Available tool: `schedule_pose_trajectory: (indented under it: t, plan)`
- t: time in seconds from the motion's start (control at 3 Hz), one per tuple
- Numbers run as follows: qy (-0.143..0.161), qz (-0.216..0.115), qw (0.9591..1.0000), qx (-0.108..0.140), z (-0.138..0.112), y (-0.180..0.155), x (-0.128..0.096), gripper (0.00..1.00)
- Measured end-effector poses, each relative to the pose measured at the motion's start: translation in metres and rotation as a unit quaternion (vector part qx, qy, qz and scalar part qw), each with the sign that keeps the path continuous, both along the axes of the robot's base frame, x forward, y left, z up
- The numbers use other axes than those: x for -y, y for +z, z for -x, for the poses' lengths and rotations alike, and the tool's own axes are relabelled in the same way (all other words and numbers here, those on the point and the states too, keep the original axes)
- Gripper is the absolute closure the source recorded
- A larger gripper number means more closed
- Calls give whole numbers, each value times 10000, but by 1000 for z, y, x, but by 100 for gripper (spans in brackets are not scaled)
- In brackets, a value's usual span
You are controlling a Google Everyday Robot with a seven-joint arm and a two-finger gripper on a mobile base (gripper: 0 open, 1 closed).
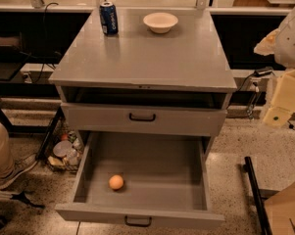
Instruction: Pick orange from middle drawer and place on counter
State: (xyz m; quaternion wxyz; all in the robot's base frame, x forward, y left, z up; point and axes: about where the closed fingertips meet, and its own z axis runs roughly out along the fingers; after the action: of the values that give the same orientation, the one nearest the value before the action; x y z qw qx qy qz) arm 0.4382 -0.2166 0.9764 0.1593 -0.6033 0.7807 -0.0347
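In grey middle drawer (152,168): smooth round orange (116,182); tool (280,106) far right.

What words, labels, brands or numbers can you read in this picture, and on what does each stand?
None can be read.
The blue can on the counter bears markings too blurred to read.
The hand, at the picture's right edge beside the counter, shows no legible text.

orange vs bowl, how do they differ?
The orange is small, round and orange; the bowl is wider, cream and open-topped. The orange lies in the open drawer; the bowl stands on the counter. Both are untouched: the gripper hangs at the right, beside the cabinet.
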Motion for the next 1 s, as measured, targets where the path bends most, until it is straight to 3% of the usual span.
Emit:
schedule_pose_trajectory:
  t: [0.33,0.67,1.0]
  plan:
    - [0,0,10000,0,0,0,0,0]
    - [85,-353,9991,-221,8,-19,-8,0]
    - [126,-1264,9899,-627,31,-81,-27,0]
